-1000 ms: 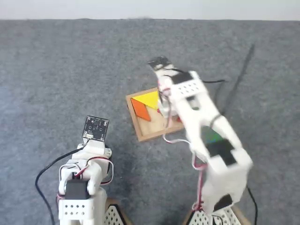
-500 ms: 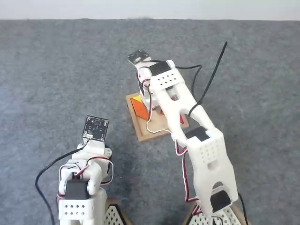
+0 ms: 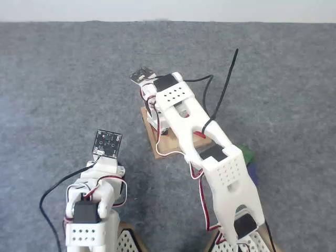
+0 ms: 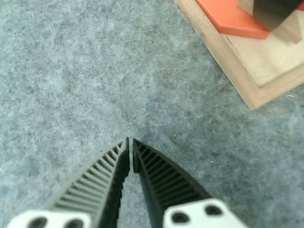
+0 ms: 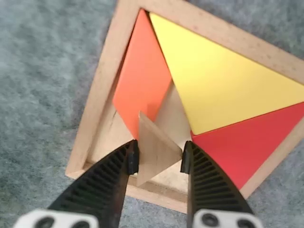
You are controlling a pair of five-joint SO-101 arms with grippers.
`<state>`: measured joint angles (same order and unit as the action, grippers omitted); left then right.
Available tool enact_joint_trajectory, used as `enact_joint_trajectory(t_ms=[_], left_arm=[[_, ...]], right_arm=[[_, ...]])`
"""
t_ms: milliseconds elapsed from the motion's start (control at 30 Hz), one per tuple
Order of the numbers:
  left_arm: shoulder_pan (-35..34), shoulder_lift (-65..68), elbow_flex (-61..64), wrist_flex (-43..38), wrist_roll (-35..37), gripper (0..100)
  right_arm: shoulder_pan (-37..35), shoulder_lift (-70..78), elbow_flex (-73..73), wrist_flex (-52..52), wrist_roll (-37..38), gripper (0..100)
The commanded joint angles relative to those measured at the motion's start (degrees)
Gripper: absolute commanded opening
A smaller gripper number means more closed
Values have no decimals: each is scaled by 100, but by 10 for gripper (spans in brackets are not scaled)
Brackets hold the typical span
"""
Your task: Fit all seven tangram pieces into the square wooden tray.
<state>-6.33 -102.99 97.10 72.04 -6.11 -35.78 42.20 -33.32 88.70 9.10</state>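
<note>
1. Three coloured pieces (image 5: 213, 80) sit in the square wooden tray (image 5: 97, 104).
2. Right end effector (image 5: 159, 154), clamping a pale wooden triangle (image 5: 151, 159), has swung over the tray's bare gap.
3. Left end effector (image 4: 130, 145) idles closed, empty.

The bench (image 3: 63, 68) was mottled grey. The tray (image 5: 102, 80) was pale bare wood, and held an orange piece (image 5: 142, 80), a yellow piece (image 5: 218, 80) and a red piece (image 5: 242, 142). The pale wooden triangle (image 5: 154, 152) matched the tray's tone. The right pincer (image 5: 159, 156) and the left pincer (image 4: 130, 142) were black, ribbed on their inner faces. The right arm (image 3: 210, 152) and the left arm (image 3: 92, 210) were white. Beside the right arm showed a green piece (image 3: 245, 155) and a dark blue piece (image 3: 253, 172).
</note>
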Motion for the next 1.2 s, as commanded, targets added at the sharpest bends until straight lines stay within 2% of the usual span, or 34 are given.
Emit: enact_joint_trajectory(t_ms=[0,167,267,433,500,633,800,1000,1067,1167], left_arm=[[-18,-114,-66,26,53,13],[-18,-114,-66,26,53,13],[-18,-114,-66,26,53,13],[-18,-114,-66,26,53,13],[-18,-114,-66,26,53,13],[-18,-114,-66,26,53,13],[-18,-114,-66,26,53,13],[-18,-114,-66,26,53,13],[-18,-114,-66,26,53,13],[-18,-114,-66,26,53,13]], right_arm=[[-40,-92,-343,-48,70,226],[-40,-92,-343,-57,176,374],[-48,-110,-343,-66,492,386],[198,-637,-404,-75,501,384],[418,-1147,-404,48,492,351],[602,-2193,-97,215,536,193],[409,-3565,1925,-549,800,103],[479,-5991,5785,-3081,862,102],[567,-6325,6804,-3811,888,102],[541,-6202,7288,-3978,1108,98]])
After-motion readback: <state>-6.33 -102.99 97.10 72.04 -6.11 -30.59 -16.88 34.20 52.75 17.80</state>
